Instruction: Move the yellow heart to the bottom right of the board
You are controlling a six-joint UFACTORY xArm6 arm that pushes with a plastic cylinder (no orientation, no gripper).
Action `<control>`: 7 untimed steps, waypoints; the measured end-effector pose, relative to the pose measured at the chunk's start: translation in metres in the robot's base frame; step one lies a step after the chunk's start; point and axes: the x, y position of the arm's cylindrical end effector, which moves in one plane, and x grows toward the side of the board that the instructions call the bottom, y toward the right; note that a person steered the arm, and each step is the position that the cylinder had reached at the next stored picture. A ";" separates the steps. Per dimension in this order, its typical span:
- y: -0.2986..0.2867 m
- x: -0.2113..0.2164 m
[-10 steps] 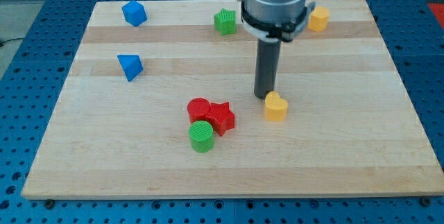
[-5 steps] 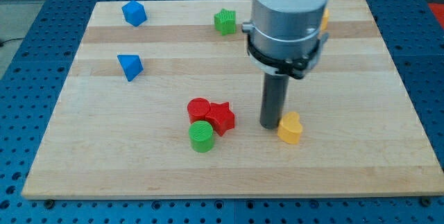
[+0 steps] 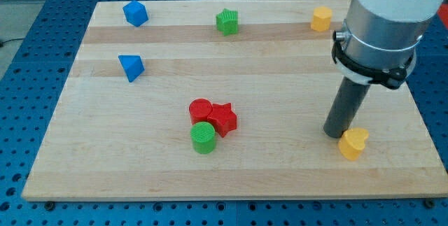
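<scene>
One rod is all we carry, with no jaws to open or close and nothing held; our tip (image 3: 334,134) sits on the board, touching the yellow heart (image 3: 353,143) on its far-left side. The heart lies to the near right of our tip, so a push that way looks right to us. It is already in the board's (image 3: 294,177) near-right part, with some bare wood left toward the corner. The red (image 3: 213,116) and green (image 3: 204,137) blocks sit well apart, left.
</scene>
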 end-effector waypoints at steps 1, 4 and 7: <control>0.017 -0.006; 0.034 0.009; 0.142 -0.046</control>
